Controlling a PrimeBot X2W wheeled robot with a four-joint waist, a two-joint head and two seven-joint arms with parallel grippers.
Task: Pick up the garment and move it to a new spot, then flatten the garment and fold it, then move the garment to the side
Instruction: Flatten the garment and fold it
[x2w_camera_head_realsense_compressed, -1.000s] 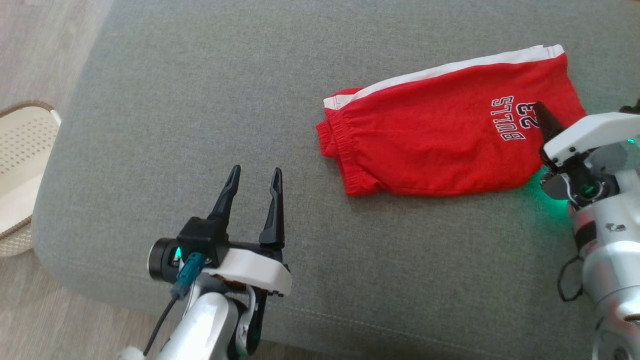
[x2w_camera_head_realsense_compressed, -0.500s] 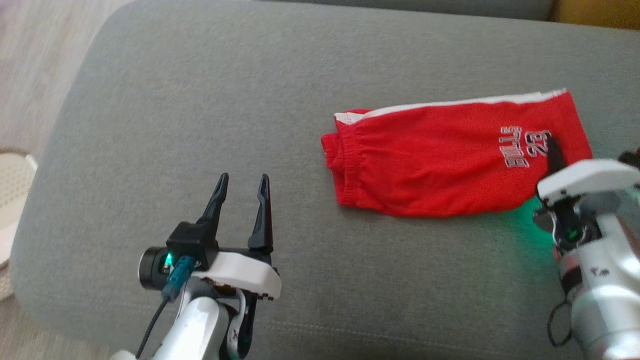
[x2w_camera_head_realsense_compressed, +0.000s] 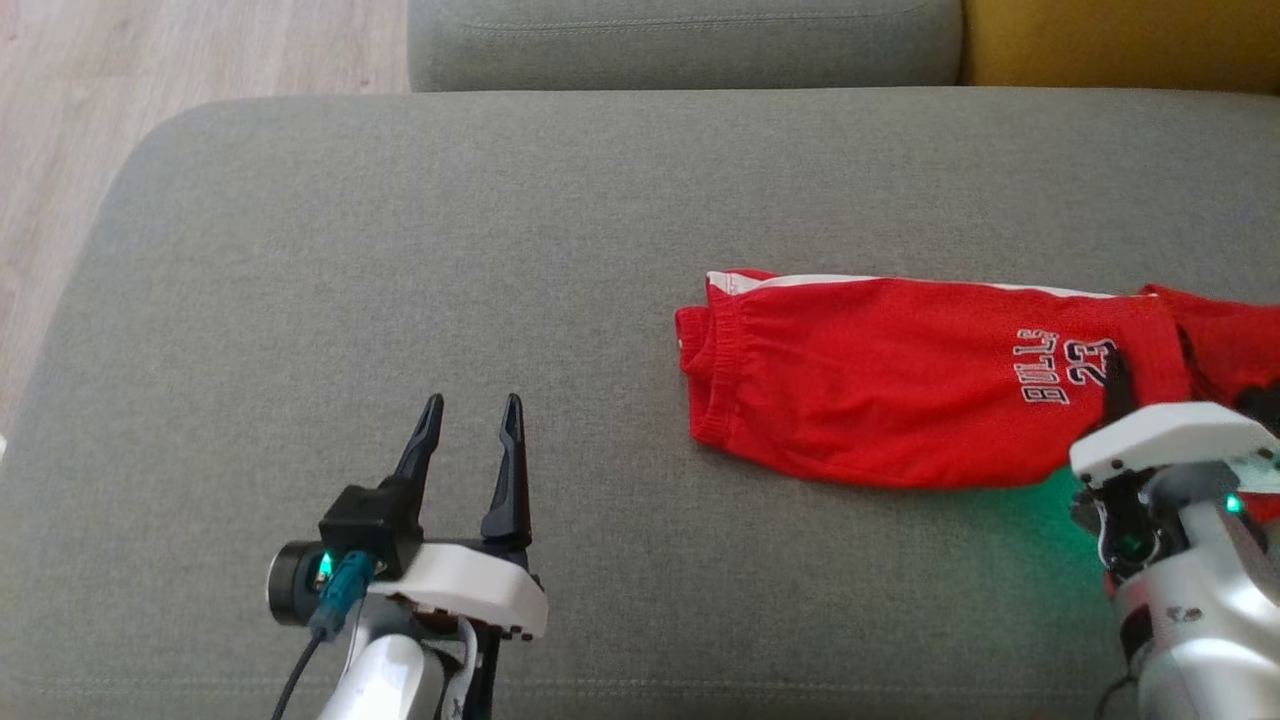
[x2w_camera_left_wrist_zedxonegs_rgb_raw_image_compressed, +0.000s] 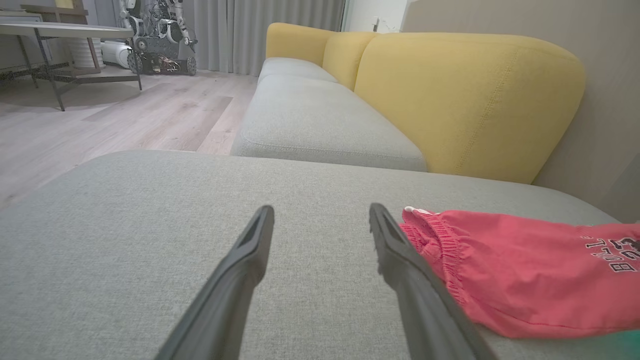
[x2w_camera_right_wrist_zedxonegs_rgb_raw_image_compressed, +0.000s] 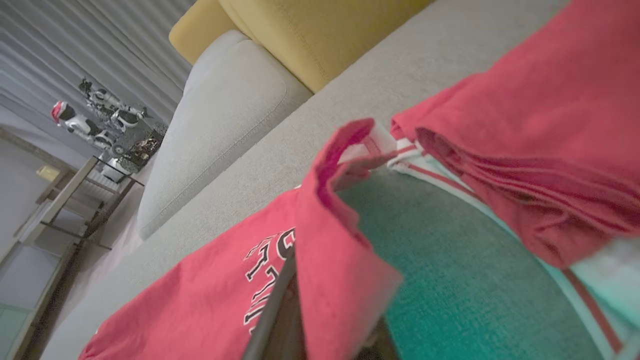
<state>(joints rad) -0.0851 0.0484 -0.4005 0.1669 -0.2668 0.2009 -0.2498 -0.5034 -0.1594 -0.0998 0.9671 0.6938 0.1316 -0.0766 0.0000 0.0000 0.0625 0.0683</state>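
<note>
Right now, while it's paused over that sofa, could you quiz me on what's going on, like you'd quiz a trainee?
1. True or false: the left gripper is shut on the red shorts.
2. What is the right gripper pinching? A) the elastic waistband B) the shorts' end by the lettering C) nothing at all
3. Fill in: the shorts lie on a ____ cushion.

Key: 1 false, it stands open, beside the shorts; 2 B; 3 grey.
</note>
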